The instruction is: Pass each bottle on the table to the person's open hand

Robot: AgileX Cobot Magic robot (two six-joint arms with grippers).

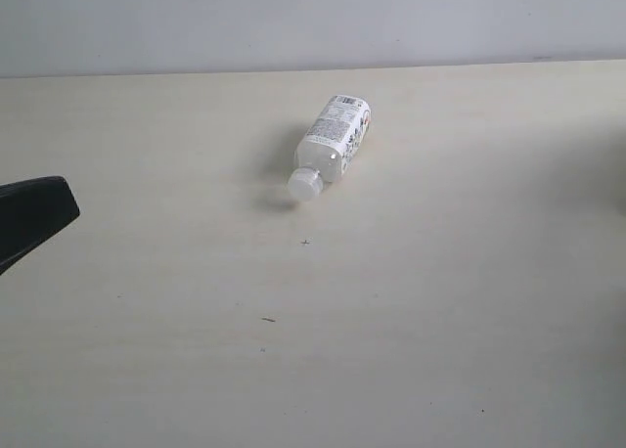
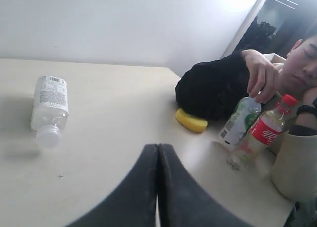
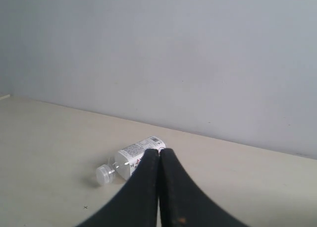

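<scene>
1 whitish bottle (image 1: pixel 331 145) lies on its side mid counter (image 1: pixel 440 350), apparently the last to deliver. The left fingers (image 2: pixel 141 187) and right fingers (image 3: pixel 176 192) are pressed together, empty. 3 other bottles (image 2: pixel 262 133) sit by the person (image 2: pixel 213 88), seemingly already handed over.

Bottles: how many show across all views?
4. A whitish bottle lies alone on the table; a yellow one lies by the black sleeve; a green-labelled one and a Coca-Cola one are beside the person.

Yellow bottle (image 2: pixel 191 121), perhaps its capped end, in front of the black sleeve (image 2: pixel 213 88).
</scene>
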